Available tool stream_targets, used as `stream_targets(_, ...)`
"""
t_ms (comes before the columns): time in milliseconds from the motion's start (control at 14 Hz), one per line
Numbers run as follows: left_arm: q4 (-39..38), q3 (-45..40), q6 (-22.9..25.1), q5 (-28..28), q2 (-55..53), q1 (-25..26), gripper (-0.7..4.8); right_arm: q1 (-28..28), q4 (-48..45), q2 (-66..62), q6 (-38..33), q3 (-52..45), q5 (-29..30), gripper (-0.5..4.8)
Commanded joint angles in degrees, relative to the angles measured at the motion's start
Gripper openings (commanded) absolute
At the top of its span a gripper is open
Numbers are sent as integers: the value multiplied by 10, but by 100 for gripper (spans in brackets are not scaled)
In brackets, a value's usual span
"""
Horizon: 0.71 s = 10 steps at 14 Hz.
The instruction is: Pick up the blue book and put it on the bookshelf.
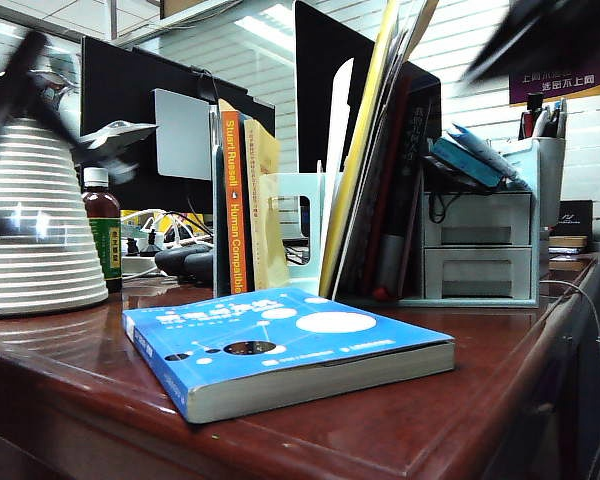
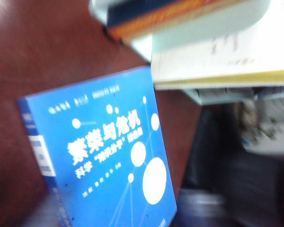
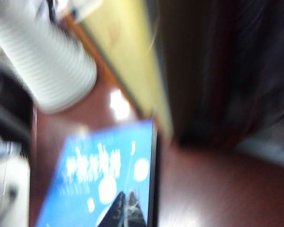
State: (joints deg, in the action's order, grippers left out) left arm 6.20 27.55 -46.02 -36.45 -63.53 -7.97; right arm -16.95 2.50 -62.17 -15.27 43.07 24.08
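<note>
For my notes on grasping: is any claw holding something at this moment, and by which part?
Nothing is held. The blue book lies flat on the desk, untouched. The right claw only hovers over its cover; the left claw is outside every view.

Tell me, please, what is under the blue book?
The blue book lies flat on the dark red-brown desk; only desk surface shows around it. Whatever is directly beneath its cover is hidden. No gripper touches it.

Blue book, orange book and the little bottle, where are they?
Blue book [image 1: 310,345]: exterior view, on its front cover.
Orange book [image 1: 235,215]: exterior view, on its upright spine.
Little bottle [image 1: 104,235]: exterior view, on its green label.
</note>
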Motion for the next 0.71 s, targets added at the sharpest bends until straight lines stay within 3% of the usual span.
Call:
stream_targets(71, 49, 2, -2, -18, -73, 0, 479, -48, -40, -107, -2, 2, -25, -5)
stream_targets(286, 46, 2, -11, -20, -122, -26, 479, -51, -89, -193, -40, 2, -27, -5)
stream_targets(429, 47, 2, -12, 26, -156, -80, 479, -51, -105, -223, -40, 2, -36, -5)
stream_targets(714, 65, 2, -42, 37, -227, -118, 479, -52, -104, -238, -40, 1, -64, -5)
